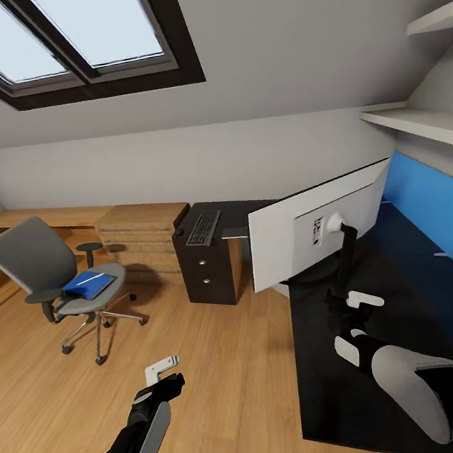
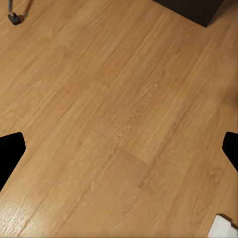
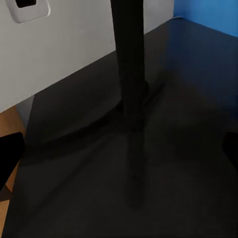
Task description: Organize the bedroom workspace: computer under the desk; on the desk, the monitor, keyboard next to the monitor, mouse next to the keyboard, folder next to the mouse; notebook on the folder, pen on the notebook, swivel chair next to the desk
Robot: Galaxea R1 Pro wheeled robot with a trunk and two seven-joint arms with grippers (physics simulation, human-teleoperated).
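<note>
Head view: we see our left pincer (image 1: 162,371), black w/ white tips, hanging over the light wood plank floor (image 1: 225,371); whether its fingers are apart or together we cannot tell from here. Far ahead of it and to its left stands the grey padded swivel chair w/ black armrests and chrome star base (image 1: 42,270). On its seat lies the flat bright blue folder (image 1: 87,284), w/ the thin white pen (image 1: 94,277) on top. Ahead of this pincer, a bit to its right, a dark drawer cabinet (image 1: 207,265) carries the slim silver-grey keyboard w/ dark keys (image 1: 203,227). Our right pincer (image 1: 355,309) is over the glossy black top of the desk w/ blue back panel (image 1: 408,287), just behind the wide monitor (image 1: 316,224), whose white back faces us; its thin black stand (image 1: 346,256) is right ahead of the pincer. Fingers' state not clear here either.

Left wrist view: the two black fingertips (image 2: 10,151) sit at opposite edges, wide apart, nothing between them but wood floor. One black castor (image 2: 14,18) of the chair is far ahead.

Right wrist view: the monitor stand (image 3: 130,69) rises close ahead of the pincer, approx. in the middle between the fingers. The black fingertips are at opposite edges, so the jaws are spread and touch nothing. The stand's foot rests on the desk top (image 3: 188,163).
</note>
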